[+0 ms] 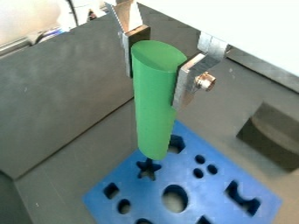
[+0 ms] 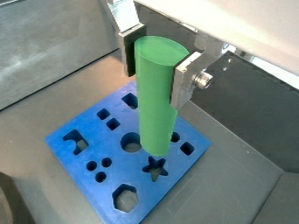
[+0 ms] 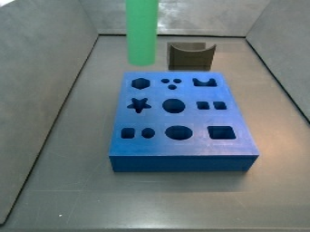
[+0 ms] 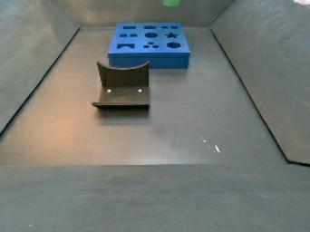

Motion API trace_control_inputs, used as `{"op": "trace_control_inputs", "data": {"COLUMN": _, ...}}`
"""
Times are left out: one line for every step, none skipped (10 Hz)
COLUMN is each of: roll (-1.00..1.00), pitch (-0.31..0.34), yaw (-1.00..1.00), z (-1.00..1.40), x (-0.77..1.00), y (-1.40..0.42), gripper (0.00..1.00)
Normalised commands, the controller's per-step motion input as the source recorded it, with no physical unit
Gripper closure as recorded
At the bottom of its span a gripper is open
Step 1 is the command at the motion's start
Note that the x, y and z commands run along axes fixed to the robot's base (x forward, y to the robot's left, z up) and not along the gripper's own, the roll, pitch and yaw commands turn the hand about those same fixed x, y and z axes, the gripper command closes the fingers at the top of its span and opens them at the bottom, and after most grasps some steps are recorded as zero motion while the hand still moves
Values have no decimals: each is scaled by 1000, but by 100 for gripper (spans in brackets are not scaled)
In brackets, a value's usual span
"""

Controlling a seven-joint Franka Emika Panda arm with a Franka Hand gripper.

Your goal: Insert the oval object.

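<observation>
Even overhead light, faint floor glare

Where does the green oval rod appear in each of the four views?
Wrist view: green oval rod held in the gripper, above the blue block.
Wrist view: rod at centre, over the block.
Side view: rod hangs above the block.
Side view: only its tip shows.
Shared landmark: the blue block.

Hand (image 1: 162, 63) with oval object (image 1: 153, 105) clear above blue block (image 3: 179, 122).

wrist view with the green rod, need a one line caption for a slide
Gripper shut on the oval object, held upright above the blue block of shaped holes.
</observation>
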Motion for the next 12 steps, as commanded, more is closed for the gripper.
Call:
{"op": "trace_control_inputs", "data": {"roll": 0, "pitch": -101, "yaw": -686, "z": -497, "x": -17, "y": -529, "gripper": 100}}
{"op": "trace_control_inputs", "data": {"roll": 0, "pitch": -99, "yaw": -420, "z": -534, "x": 180, "y": -600, "gripper": 100}}
{"op": "trace_control_inputs", "data": {"roll": 0, "pitch": -31, "yaw": -189, "z": -551, "x": 571, "y": -649, "gripper": 100}}
{"op": "trace_control_inputs", "data": {"roll": 16, "pitch": -7, "yaw": -151, "z": -429, "x": 797, "y": -537, "gripper": 100}}
{"op": "trace_control_inputs", "data": {"roll": 31, "pitch": -17, "yaw": -143, "z": -346, "x": 846, "y": -489, "gripper": 100}}
{"op": "trace_control_inputs", "data": {"roll": 63, "pitch": -34, "yaw": -197, "z": -246, "x": 829, "y": -391, "gripper": 100}}
{"op": "trace_control_inputs", "data": {"roll": 61, "pitch": -26, "yaw": -231, "z": -183, "x": 814, "y": -323, "gripper": 100}}
{"op": "trace_control_inputs", "data": {"roll": 130, "pitch": -9, "yaw": -303, "z": -246, "x": 777, "y": -223, "gripper": 100}}
{"op": "trace_control_inputs", "data": {"roll": 193, "pitch": 0, "yaw": -326, "z": -309, "x": 763, "y": -123, "gripper": 100}}
{"op": "trace_control_inputs", "data": {"roll": 183, "pitch": -21, "yaw": -237, "z": -306, "x": 540, "y": 0, "gripper": 100}}
{"op": "trace_control_inputs", "data": {"roll": 114, "pitch": -21, "yaw": -97, "z": -309, "x": 297, "y": 0, "gripper": 100}}
{"op": "trace_control_inputs", "data": {"roll": 101, "pitch": 0, "yaw": 0, "z": -229, "x": 71, "y": 34, "gripper": 100}}
